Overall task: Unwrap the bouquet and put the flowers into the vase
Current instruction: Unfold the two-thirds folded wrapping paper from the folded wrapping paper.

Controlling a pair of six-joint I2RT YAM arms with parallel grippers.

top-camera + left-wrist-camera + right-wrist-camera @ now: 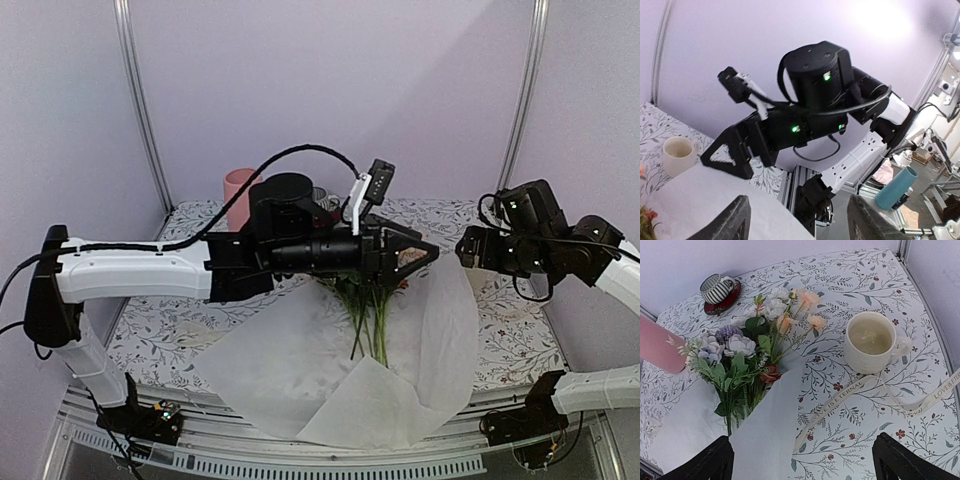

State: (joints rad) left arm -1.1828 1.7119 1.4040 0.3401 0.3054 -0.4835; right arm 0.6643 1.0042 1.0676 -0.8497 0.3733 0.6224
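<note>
The bouquet's white wrapping paper (330,370) lies spread open on the table. The flowers (745,355) lie on it, stems (366,318) pointing toward the near edge and blooms toward the back. A flap of paper (765,425) covers part of the stems. The pink vase (238,196) stands at the back left and shows at the left edge of the right wrist view (657,347). My left gripper (425,253) hovers over the blooms, open and empty (800,220). My right gripper (807,462) is open above the paper's edge, holding nothing.
A cream mug (872,342) stands right of the flowers, with the loose cream ribbon (865,390) lying in front of it. A grey striped mug on a red saucer (717,288) sits at the back. The right arm (540,240) is close to the left gripper.
</note>
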